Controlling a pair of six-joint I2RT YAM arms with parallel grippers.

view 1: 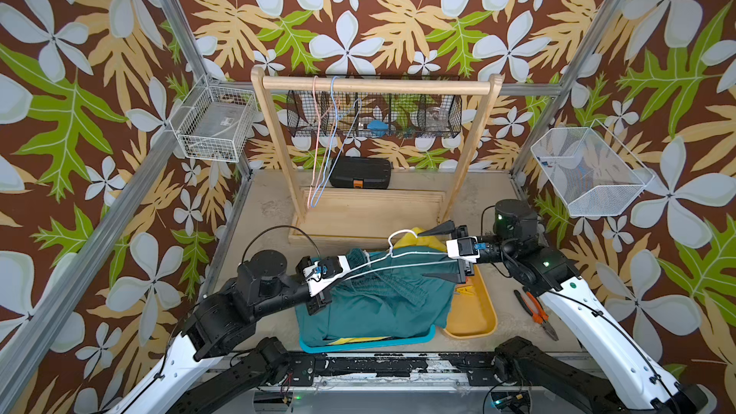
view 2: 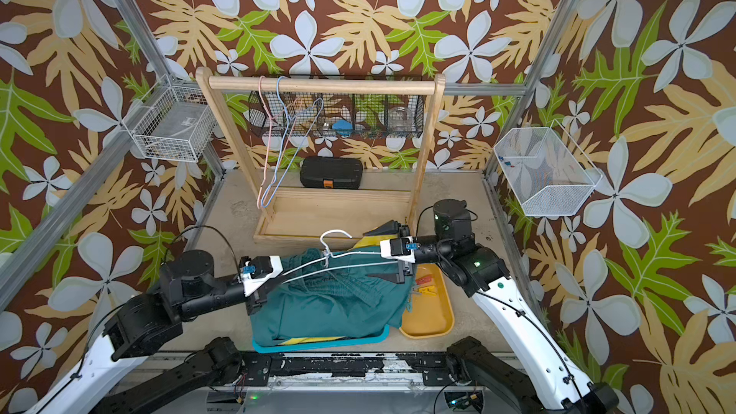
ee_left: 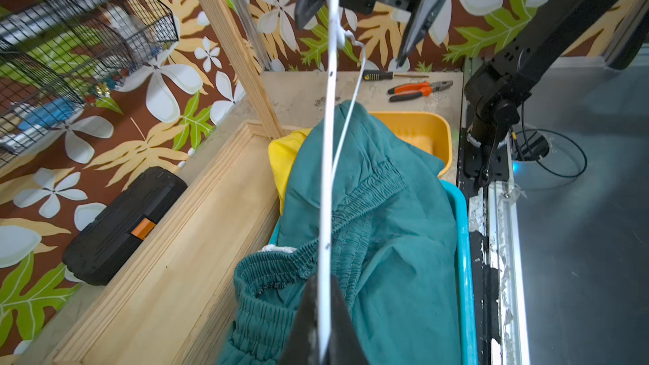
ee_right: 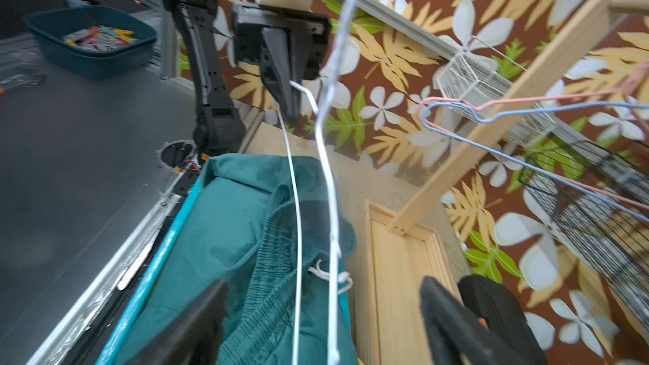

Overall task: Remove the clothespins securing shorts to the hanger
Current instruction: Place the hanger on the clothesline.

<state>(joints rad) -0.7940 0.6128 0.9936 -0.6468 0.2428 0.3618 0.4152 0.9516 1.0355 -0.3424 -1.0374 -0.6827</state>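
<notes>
Clothespins (view 2: 423, 287): a few red and yellow ones lie loose in the yellow tray (view 1: 474, 320), partly behind the right arm, count unreadable. Teal shorts (view 1: 378, 304) are heaped in the blue tray (view 1: 358, 346) just left of it, waistband bunched up on top. Yellow shorts (view 1: 424, 237) lie under them, only edges showing at the back and front. White wire hanger (view 1: 398, 256) is held above the pile, roughly level, hook toward the wooden rack (view 1: 374, 83). Can't tell whether the wire touches the waistband. Left gripper (ee_left: 323, 289): jaws pressed together, pinching the hanger's end; the wrist view shows the wire running straight out from between the fingers. Right gripper (view 1: 421, 254): jaws spread wide, one finger on each side of the hanger's other end, holding nothing. The right wrist view is motion-blurred. The left gripper's fingertips are hard to make out in both top views. A dark bin (ee_right: 87, 61) outside the frame holds a coloured heap, too blurred to identify. Pliers (view 1: 535, 312) lie on the table beside the right arm.
</notes>
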